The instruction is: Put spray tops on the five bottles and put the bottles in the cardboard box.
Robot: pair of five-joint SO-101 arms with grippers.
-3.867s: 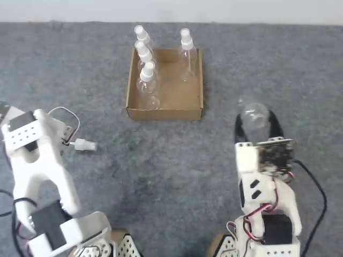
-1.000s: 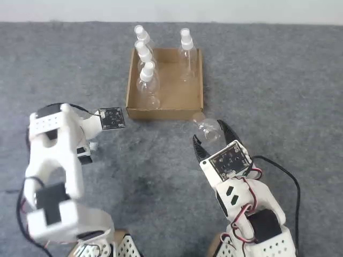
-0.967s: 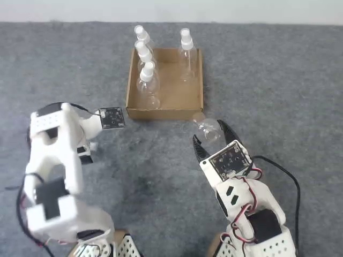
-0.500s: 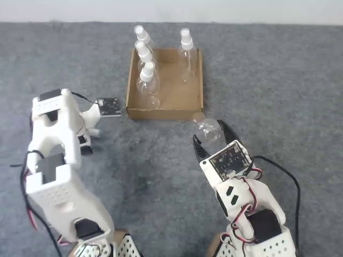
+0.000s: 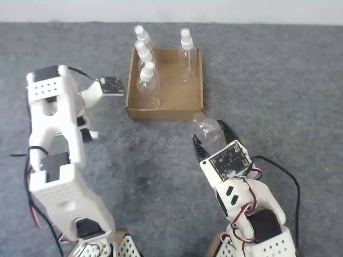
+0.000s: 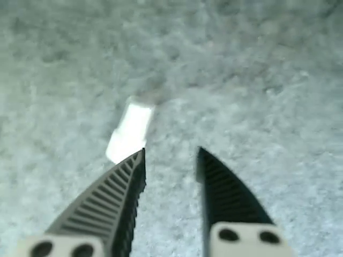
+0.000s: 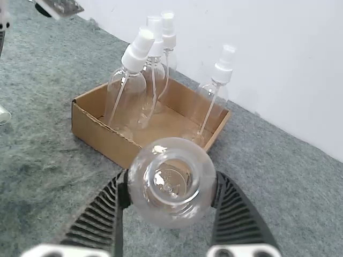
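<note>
Grey carpet (image 5: 278, 80) underlies the scene. The box (image 5: 163, 113) sits at the far centre with four capped bottles (image 5: 147, 80) standing in it, three along its left side and one at its far right. We see the fifth bottle (image 7: 171, 182), clear and uncapped, clamped round its body by the right gripper (image 7: 170, 186), whose jaws are closed on it. It hangs just near of the box's near right corner, and its neck seems to point far, toward the box. The left gripper (image 6: 171, 152) is partly open and holds nothing. The last top (image 6: 130, 131) lies on its side on the carpet at the left, just beyond one fingertip and outside the gap between the jaws.

Hazards, as we judge them:
(a) With the jaws offset from the top, closing now would catch air, or one finger would nudge the top away across the pile.
(b) The top is small, so a pinch near its end could tip it or squirt it out.
(c) The bottle is smooth and round, so pressing or twisting a top on may turn it in the right jaws.
(d) The neck lies close to the box wall, which leaves little room to bring the top in straight. A tilted top would miss and fall.
(e) A careless swing could shove the box or topple the capped bottles.
</note>
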